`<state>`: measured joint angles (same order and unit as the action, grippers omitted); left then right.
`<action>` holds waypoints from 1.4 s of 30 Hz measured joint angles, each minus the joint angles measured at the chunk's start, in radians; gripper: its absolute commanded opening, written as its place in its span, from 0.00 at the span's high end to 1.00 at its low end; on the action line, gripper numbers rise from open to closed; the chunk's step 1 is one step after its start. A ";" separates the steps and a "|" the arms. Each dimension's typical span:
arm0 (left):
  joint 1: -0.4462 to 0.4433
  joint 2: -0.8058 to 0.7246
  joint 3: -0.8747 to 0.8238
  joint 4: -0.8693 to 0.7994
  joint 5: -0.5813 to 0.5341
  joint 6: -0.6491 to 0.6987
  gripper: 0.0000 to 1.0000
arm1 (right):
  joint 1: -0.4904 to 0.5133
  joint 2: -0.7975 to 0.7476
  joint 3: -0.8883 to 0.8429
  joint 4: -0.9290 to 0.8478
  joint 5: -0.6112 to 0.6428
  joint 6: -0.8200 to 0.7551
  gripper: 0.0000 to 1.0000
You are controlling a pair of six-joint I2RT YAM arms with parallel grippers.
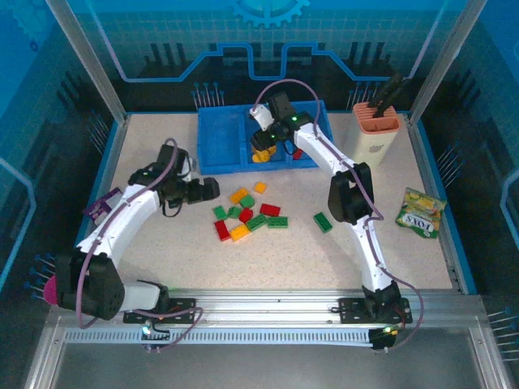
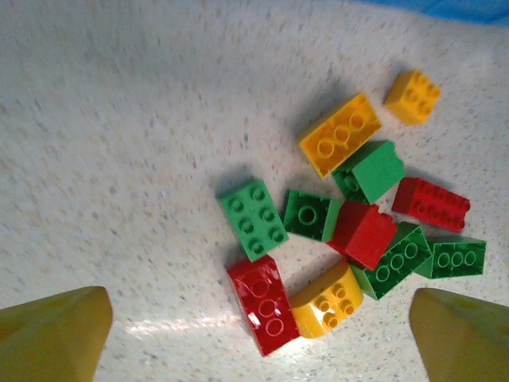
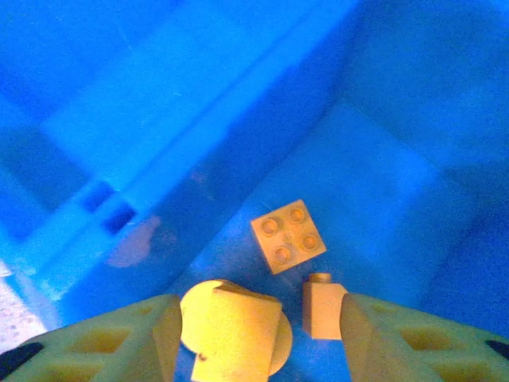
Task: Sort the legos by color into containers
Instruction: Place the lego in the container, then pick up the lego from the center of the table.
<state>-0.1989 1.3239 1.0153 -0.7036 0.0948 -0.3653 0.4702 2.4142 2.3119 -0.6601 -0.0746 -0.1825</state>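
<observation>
Top view. Nearest: the metal rail [image 1: 268, 301], both arm bases bolted to it. The left arm bends in over the table [image 1: 186, 259]. The left gripper [image 1: 212, 188] points at a loose heap of bricks [image 1: 247, 215] and sits just short of it, not touching. Red, green and yellow-orange are mixed there. One green brick [image 1: 323, 221] lies apart to the right. The blue tray [image 1: 219, 142] stands at the far side and has three compartments. The right gripper [image 1: 263, 148] is above the middle one, with yellow showing under it. A red piece [image 1: 298, 153] lies in the right-hand compartment. A cream holder [image 1: 375, 134] stands beside the tray, and a snack packet [image 1: 422, 212] lies near the right edge.

Left wrist view. Yellow fingers [image 2: 56, 334] sit at the bottom corners, set wide and holding nothing. A red brick [image 2: 264, 306] and a domed yellow brick [image 2: 328, 298] lie closest, touching each other.

Right wrist view. The fingers [image 3: 119, 342] stand part-way apart over the tray floor. A rounded yellow brick [image 3: 235, 330] sits below one finger and a small brick [image 3: 322, 306] below the other. There is a gap between the two, so no grip. A square four-stud brick [image 3: 288, 236] lies flat just beyond.
</observation>
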 measured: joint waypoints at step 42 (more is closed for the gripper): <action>-0.210 0.450 0.026 0.137 -0.345 -0.367 0.76 | -0.034 -0.472 -0.729 0.339 -0.113 0.120 0.43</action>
<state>-0.4091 1.7741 1.0416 -0.5671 -0.2501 -0.7326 0.4362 1.9423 1.5829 -0.3210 -0.1879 -0.0628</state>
